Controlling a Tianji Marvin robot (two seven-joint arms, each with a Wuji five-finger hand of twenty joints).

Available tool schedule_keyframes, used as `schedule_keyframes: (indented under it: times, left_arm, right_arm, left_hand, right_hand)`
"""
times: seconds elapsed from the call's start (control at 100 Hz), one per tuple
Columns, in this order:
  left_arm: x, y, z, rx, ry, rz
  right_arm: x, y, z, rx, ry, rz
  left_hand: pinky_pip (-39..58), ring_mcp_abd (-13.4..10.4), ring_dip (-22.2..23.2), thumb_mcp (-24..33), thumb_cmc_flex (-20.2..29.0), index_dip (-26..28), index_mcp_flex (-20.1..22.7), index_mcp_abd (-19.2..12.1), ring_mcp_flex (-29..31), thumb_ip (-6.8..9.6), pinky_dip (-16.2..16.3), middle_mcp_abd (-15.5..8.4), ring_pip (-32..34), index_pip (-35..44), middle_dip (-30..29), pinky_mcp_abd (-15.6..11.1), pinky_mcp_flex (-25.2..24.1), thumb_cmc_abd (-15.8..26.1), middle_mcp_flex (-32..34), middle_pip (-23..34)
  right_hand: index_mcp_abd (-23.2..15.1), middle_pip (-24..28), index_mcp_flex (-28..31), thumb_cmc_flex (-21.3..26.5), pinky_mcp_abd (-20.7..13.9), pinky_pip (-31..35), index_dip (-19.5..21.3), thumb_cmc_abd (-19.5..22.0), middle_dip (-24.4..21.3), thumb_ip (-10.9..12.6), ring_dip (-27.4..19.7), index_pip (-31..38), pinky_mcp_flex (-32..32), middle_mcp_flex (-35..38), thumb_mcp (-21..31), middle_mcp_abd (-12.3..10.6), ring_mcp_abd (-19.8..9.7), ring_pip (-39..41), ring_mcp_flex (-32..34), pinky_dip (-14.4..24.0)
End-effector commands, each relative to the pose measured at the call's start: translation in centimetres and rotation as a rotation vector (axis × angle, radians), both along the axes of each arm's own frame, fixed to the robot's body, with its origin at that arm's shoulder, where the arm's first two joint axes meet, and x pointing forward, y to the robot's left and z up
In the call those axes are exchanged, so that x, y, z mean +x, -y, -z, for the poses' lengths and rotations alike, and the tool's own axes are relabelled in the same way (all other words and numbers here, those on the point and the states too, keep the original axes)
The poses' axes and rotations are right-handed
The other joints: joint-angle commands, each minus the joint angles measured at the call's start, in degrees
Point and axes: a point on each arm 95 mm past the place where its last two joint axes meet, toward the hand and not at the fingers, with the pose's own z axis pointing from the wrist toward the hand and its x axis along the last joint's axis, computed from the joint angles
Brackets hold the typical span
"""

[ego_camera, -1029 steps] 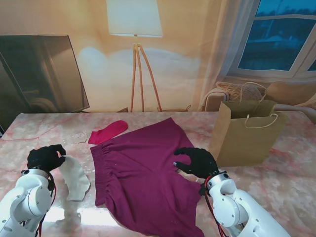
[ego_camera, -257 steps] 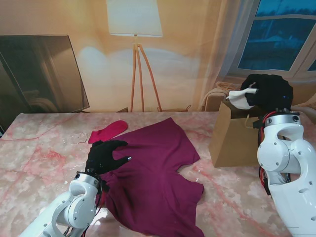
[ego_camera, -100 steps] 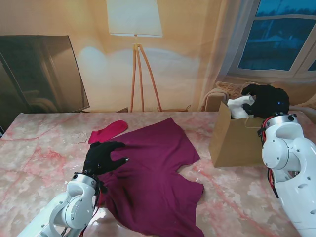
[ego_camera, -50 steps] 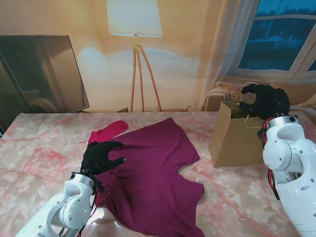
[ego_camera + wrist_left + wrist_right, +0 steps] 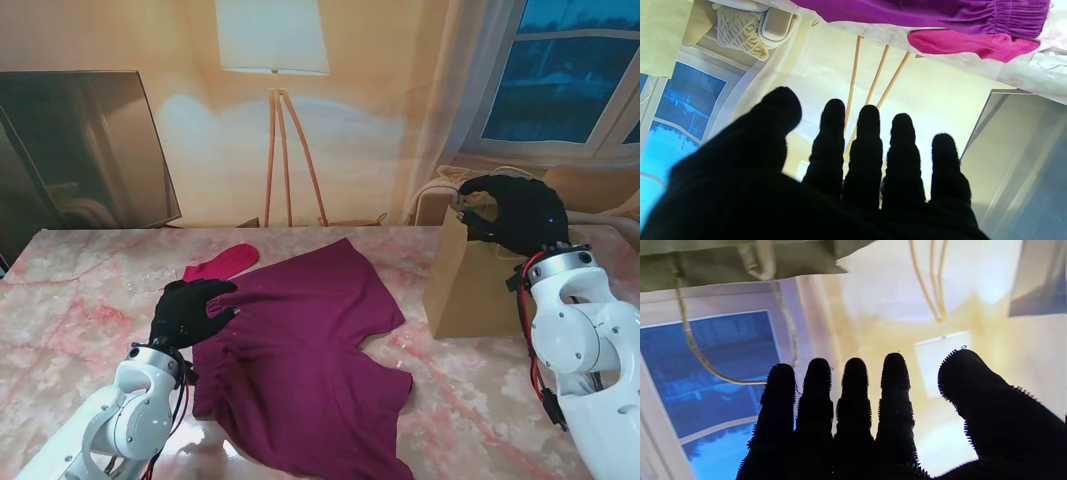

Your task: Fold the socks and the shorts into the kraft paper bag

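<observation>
Our right hand [image 5: 512,212] has dropped the white sock into the kraft paper bag [image 5: 480,290] and hovers empty, spread. Left hand [image 5: 188,310], open, should pinch the shorts [image 5: 300,350] waistband; pink sock [image 5: 220,266] lies left of centre on the desk [image 5: 70,300]

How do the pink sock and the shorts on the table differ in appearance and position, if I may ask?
The pink sock is small and bright pink; the shorts are large and dark magenta. The pink sock lies farther from me, untouched, while the shorts spread across the table's middle with the left hand at their waistband. Both lie unfolded on the marble table, outside the kraft paper bag.
</observation>
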Motion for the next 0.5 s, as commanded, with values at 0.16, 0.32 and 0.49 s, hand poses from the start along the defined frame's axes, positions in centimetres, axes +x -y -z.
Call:
schedule_keyframes:
  times: [0.16,0.32,0.49]
  left_arm:
    - [0.8,-1.5,-0.8,0.011,0.021,-0.027]
    - [1.5,-2.4,-1.0,0.023,0.015,-0.045]
    - [1.9,-2.9,-1.2,0.024,0.011,-0.051]
  right_arm:
    - [-1.6,-3.1,2.3,-0.018,-0.035,-0.115]
    - [-2.0,-4.7,4.3,-0.002,-0.075,-0.170]
    - [-2.4,-6.2,6.9,0.046,-0.120,-0.214]
  left_hand:
    - [3.28,-1.66,-0.21,-7.73,12.19,0.78,2.74,-1.44,1.06,-1.76,-4.21,-0.41,2.38,3.37,-0.37,-5.28,1.49,6.22,1.11,1.27]
    - [3.78,-1.80,-0.53,-11.09,14.08,0.59,2.91,-1.35,0.71,-1.83,-5.96,-0.34,2.75,3.57,-0.50,-6.18,1.24,7.56,0.97,1.48]
    - [3.44,-2.10,-0.88,-11.47,12.17,0.38,2.41,-1.18,0.17,-1.02,-6.64,-0.45,2.61,3.34,-0.62,-6.19,0.86,7.97,0.35,1.40]
  right_hand:
    - [-0.27,-1.51,0.94,0.73,-1.86,-0.53,-0.30,2.22,-0.98,3.64,-1.50,-0.25,0.46,2.26,0.47,0.43,-1.07,-1.36,1.65,-2.30]
    - [-0.21,-1.89,0.74,-0.41,-1.77,-0.47,-0.45,2.78,-1.10,3.59,-1.65,-0.50,0.12,2.04,-0.59,0.62,-0.98,-1.47,1.33,-2.99]
    - [0.21,-2.42,-0.21,-1.61,-1.63,-0.53,-0.69,4.18,-1.29,3.74,-1.77,-1.16,-0.40,1.36,-2.64,1.08,-0.68,-1.65,0.69,-3.60]
